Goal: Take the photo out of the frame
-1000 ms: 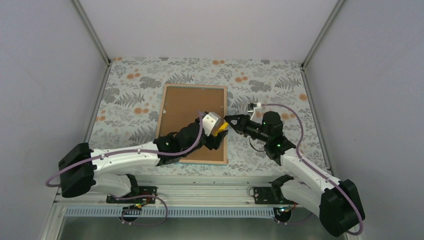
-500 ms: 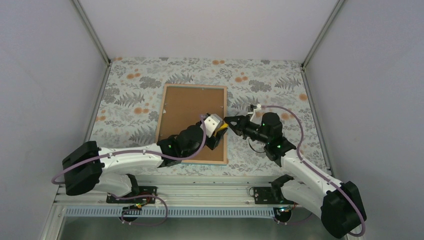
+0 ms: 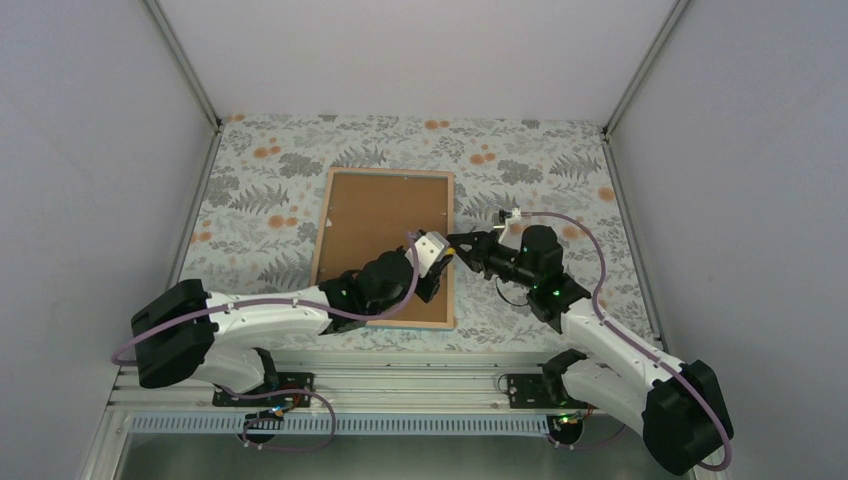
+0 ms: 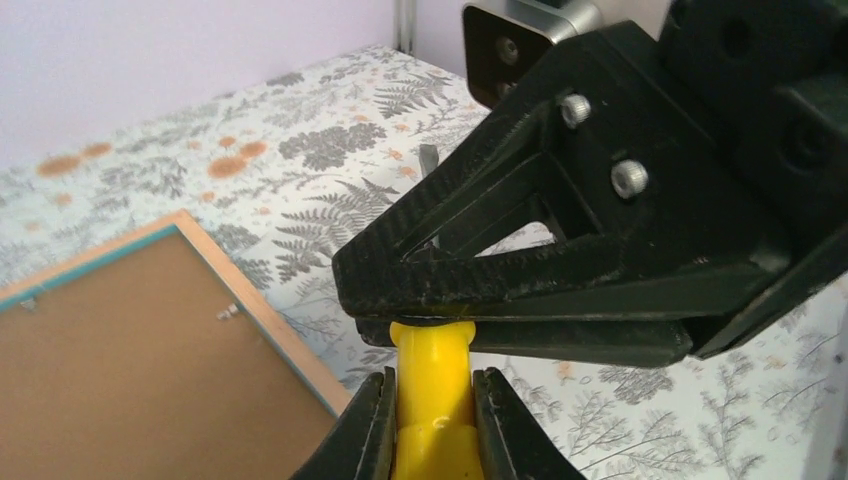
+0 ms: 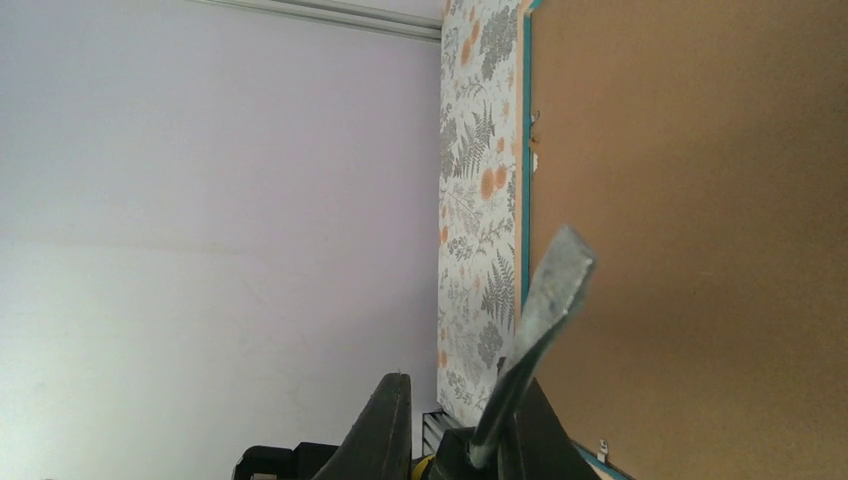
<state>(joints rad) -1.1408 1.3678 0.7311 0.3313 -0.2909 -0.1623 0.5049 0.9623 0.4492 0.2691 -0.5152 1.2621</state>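
The frame (image 3: 322,232) lies face down on the table, with its light wood rim and turquoise edge (image 5: 524,200) showing. A brown backing board (image 3: 385,215) covers it, so the photo is hidden. Over the frame's right edge, my right gripper (image 3: 458,243) is shut on the head of a yellow-handled screwdriver (image 4: 432,365). Its flat grey blade (image 5: 548,295) sticks out past the right gripper's fingers. My left gripper (image 4: 432,400) is shut on the yellow handle, with a finger pressed against each side. The two grippers meet tip to tip.
Small metal tabs (image 4: 229,312) hold the backing board along the rim. The table has a fern-and-flower cloth (image 3: 260,200). Grey walls stand on three sides, with metal posts at the back corners. Both arms reach to the middle of the frame's right edge.
My left gripper has closed its fingers onto the yellow handle and edged closer to the right gripper. The right gripper has stayed shut on the tool, shifting slightly left.
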